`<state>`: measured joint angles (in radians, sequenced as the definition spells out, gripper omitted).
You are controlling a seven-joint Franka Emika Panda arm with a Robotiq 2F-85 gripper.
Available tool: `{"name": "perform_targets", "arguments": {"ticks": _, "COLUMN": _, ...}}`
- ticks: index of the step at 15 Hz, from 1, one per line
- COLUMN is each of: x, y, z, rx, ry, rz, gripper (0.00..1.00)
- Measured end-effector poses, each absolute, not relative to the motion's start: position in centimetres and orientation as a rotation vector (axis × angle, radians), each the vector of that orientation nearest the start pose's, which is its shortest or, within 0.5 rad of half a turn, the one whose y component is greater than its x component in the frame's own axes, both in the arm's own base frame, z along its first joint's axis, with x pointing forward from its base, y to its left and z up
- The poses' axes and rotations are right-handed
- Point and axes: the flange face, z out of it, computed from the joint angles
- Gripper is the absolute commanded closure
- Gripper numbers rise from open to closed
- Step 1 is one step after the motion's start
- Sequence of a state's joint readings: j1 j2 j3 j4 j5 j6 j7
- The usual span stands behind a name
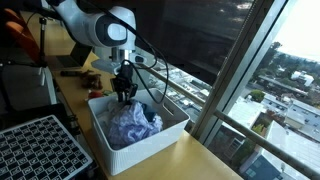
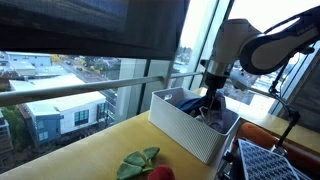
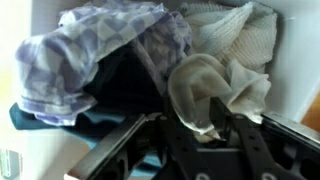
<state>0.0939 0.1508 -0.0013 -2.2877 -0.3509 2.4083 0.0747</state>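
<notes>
**Gripper.** In both exterior views the gripper (image 1: 124,95) (image 2: 208,108) points straight down, with its fingertips inside the white bin (image 1: 150,142) (image 2: 183,128). In the wrist view the gripper (image 3: 200,122) enters from 6 o'clock. Its two fingers stand fairly close together, and a fold of the cream cloth (image 3: 195,85) lies between them. The pictures do not show whether the pads press on that fold or only flank it, so a firm clamp cannot be told.

**Cloth nearest the gripper.** The cream cloth lies in the bin, just right of centre in the wrist view, and touches the fingertips at its 6 o'clock edge.

**Other bin contents, wrist view.**
- A lavender patterned cloth (image 3: 80,50) lies at 10 o'clock from the cream cloth. It also shows as the top of the pile in an exterior view (image 1: 128,122).
- A white knit towel (image 3: 225,25) lies at 12 to 1 o'clock, against the cream cloth.
- A dark garment (image 3: 125,85) lies at 9 o'clock, under the patterned cloth.
- A teal strip (image 3: 40,118) lies at 8 o'clock, at the edge of the pile.

**Surroundings.**
- The bin stands on the wooden desk (image 1: 195,162) (image 2: 80,155), beside the window (image 1: 260,60).
- A black-and-white patterned board (image 1: 40,150) (image 2: 275,160) lies near the bin, beside the edge of the desk.
- A green-and-red object (image 2: 140,165) lies on the desk at 7 o'clock from the bin, apart from it.
</notes>
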Motion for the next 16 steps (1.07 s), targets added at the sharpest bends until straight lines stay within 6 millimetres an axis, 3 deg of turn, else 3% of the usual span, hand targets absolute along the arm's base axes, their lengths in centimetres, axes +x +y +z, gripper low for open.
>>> {"name": "perform_targets", "arguments": {"ticks": 3, "x": 52.0, "y": 8.8, "z": 31.5, "rx": -3.348, "ry": -0.564, "rz": -0.095, "gripper": 0.01}}
{"name": "perform_targets", "arguments": {"ticks": 6, "x": 51.2, "y": 14.7, "z": 34.2, "rx": -3.348, "ry": -0.704, "rz": -0.187, "gripper": 0.00}}
{"name": "perform_targets", "arguments": {"ticks": 8, "x": 50.4, "y": 19.2, "z": 34.5, "rx": -3.329, "ry": -0.814, "rz": -0.219, "gripper": 0.00}}
{"name": "perform_targets", "arguments": {"ticks": 10, "x": 49.1, "y": 23.7, "z": 33.1, "rx": -3.297, "ry": -0.926, "rz": -0.214, "gripper": 0.00}}
{"name": "perform_targets", "arguments": {"ticks": 12, "x": 47.9, "y": 27.4, "z": 30.2, "rx": -3.258, "ry": -1.024, "rz": -0.167, "gripper": 0.00}}
{"name": "perform_targets", "arguments": {"ticks": 16, "x": 46.9, "y": 31.6, "z": 22.0, "rx": -3.165, "ry": -1.142, "rz": -0.046, "gripper": 0.00}}
